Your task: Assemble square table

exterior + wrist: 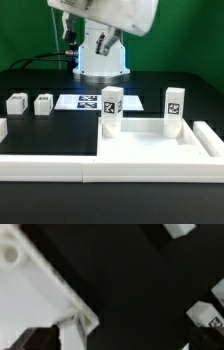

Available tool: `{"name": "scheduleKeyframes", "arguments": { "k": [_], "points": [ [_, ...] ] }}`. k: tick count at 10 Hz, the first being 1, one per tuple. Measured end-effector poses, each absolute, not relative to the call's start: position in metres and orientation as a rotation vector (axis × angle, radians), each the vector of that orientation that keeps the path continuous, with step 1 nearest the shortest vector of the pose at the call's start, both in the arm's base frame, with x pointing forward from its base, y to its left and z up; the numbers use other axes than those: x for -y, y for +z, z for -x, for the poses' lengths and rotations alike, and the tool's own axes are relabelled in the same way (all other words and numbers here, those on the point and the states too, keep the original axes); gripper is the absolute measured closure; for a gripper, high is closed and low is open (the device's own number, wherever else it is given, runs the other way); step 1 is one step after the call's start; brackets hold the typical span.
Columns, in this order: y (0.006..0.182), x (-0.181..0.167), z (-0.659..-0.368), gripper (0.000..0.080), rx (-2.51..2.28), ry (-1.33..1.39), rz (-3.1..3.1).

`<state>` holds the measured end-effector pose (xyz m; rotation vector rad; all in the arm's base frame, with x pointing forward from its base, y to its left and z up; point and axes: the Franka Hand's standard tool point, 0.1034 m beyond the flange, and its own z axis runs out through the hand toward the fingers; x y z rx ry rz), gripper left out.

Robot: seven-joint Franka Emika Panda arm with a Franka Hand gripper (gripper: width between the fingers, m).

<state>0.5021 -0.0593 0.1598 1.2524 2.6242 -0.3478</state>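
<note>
Claw (pixel 42 339) mostly cut off in blurry wrist view, but it's open; tabletop (pixel 30 286) only partly vis.

**Surroundings.** A black desk (pixel 30 80) lies beneath the raised tool (pixel 125 341) and fills much of the wrist view as a dark surface. The marker board (pixel 88 101), a thin white sheet printed with black-and-white tags, lies flat on the desk well below the tool. A long white rail (pixel 40 168) borders the desk farther from the tool, with a short arm at the exterior view's right. Dark cables (pixel 40 58) trail behind the desk. A green wall (pixel 195 40) stands behind.
</note>
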Motion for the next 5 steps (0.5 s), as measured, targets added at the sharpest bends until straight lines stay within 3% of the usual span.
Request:
{"name": "scheduleKeyframes", "arguments": {
  "k": [5],
  "points": [
    [0.1571, 0.0575, -0.5013, 0.0151, -2.282, -0.268, -1.759]
  ]
}}
